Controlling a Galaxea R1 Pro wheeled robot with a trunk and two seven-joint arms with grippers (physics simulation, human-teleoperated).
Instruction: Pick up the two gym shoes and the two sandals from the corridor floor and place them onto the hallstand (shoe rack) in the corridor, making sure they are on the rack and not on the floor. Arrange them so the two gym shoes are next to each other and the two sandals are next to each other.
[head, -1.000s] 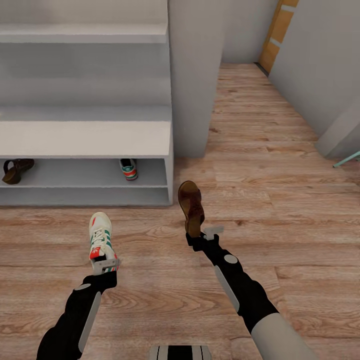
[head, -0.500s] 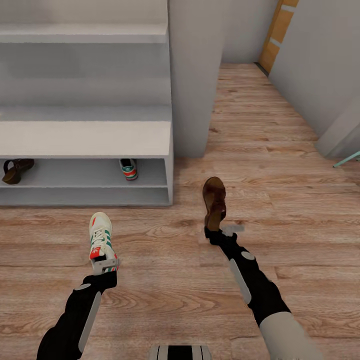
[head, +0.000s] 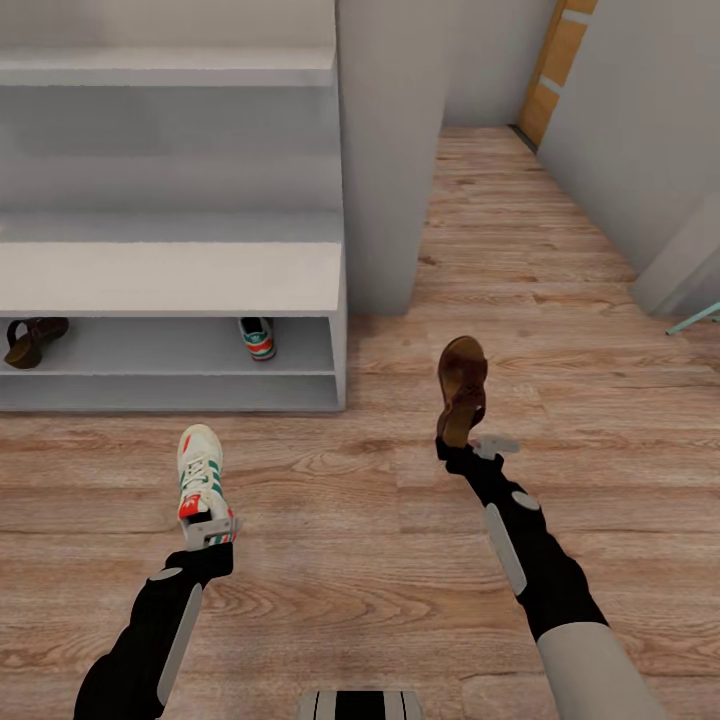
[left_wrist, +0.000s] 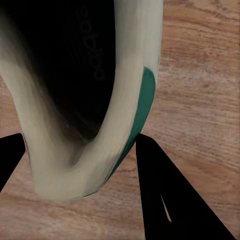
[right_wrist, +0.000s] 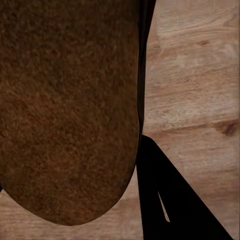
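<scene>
Wood-grain floor (head: 330, 560) lies under both arms. Left arm reaches forward, its gripper (head: 210, 530) with fingers clamped on a sneaker (head: 200, 470) at the heel, toe pointing away toward the rack (head: 170, 275). Right arm stretches forward, gripper (head: 468, 445) clamped on a sandal (head: 462, 385), also pointing lengthwise away. Rack's low shelf holds 1 sandal (head: 32, 338) and 1 sneaker (head: 258, 337).

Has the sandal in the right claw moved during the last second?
Yes. The sandal held in the right claw has gone to the right and a little farther off, away from the hallstand's right end.
</scene>
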